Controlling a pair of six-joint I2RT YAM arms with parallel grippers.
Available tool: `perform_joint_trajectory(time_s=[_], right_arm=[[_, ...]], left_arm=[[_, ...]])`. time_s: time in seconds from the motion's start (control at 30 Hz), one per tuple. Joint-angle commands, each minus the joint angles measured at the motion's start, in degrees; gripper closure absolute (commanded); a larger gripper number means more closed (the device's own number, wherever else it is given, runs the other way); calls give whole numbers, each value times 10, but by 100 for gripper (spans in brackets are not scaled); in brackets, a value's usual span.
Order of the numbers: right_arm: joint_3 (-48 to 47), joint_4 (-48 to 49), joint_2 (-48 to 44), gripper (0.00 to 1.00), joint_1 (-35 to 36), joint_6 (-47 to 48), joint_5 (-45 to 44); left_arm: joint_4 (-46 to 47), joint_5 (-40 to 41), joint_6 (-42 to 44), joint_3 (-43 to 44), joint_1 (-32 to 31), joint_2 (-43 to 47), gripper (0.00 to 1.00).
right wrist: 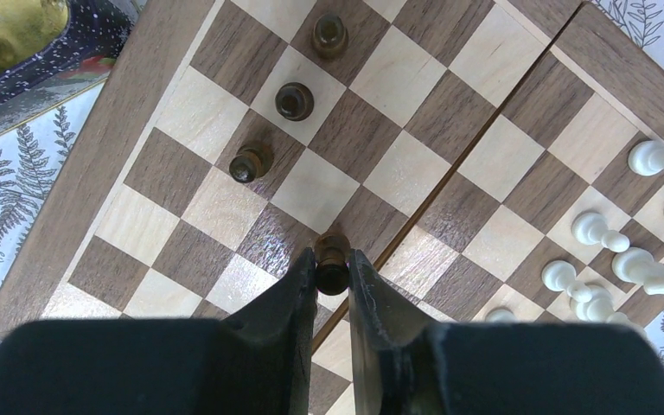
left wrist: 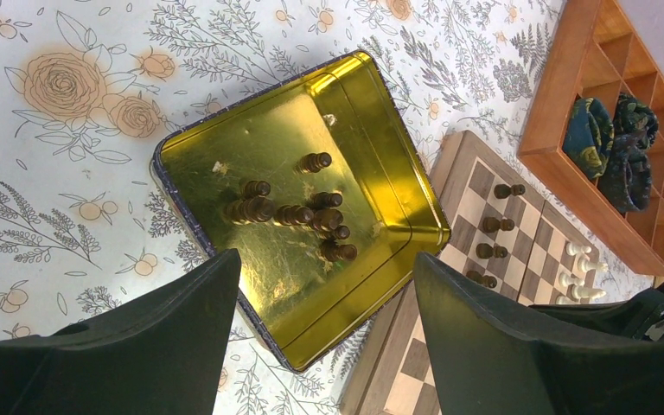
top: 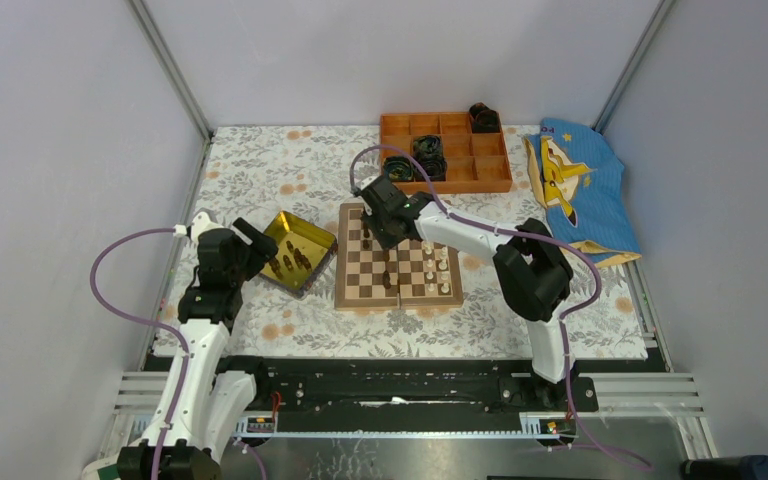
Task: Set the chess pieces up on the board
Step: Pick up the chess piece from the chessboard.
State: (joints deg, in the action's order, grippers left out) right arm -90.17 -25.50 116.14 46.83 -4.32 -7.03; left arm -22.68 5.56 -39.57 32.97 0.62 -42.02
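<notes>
Right now the right gripper point(right wrist: 332, 275) is pinched narrow on a single dark pawn point(right wrist: 332, 252), one finger on each side of it. The pawn stands upright, its long axis pointing up toward the wrist camera, so that view shows mostly its rounded head. It hangs at lower centre of the frame, over a dark square of the board point(right wrist: 95, 130) just left of the centre seam point(right wrist: 484, 130). I cannot tell whether its base touches the wood.

From the fingertips, three more dark pieces point(right wrist: 294, 101) stand in a slanting line up and to the left, running from top centre toward middle left. The held pawn sits off that line, on the seam side of it. My reading is that the coming move turns on this offset: either a release straight down, or a short shift up-left to join the row. The cream pieces point(right wrist: 592, 226) crowd the right edge, well apart from the fingers.

Further out, the left gripper point(left wrist: 324, 259) hangs wide and empty over the gold tray point(left wrist: 380, 95), where the remaining dark chessmen point(left wrist: 294, 212) cluster mid-frame. That arm is the nearer one to them.
</notes>
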Motion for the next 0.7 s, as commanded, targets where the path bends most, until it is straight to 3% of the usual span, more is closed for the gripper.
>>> perform_joint_trajectory(time_s=[0.0, 0.67], right_arm=[[-26, -9, -45, 84, -3, 13, -11], [-50, -11, -51, 84, 33, 26, 5]], left_arm=[[25, 6, -3, -8, -4, 8, 19], [24, 13, -3, -5, -4, 6, 19]])
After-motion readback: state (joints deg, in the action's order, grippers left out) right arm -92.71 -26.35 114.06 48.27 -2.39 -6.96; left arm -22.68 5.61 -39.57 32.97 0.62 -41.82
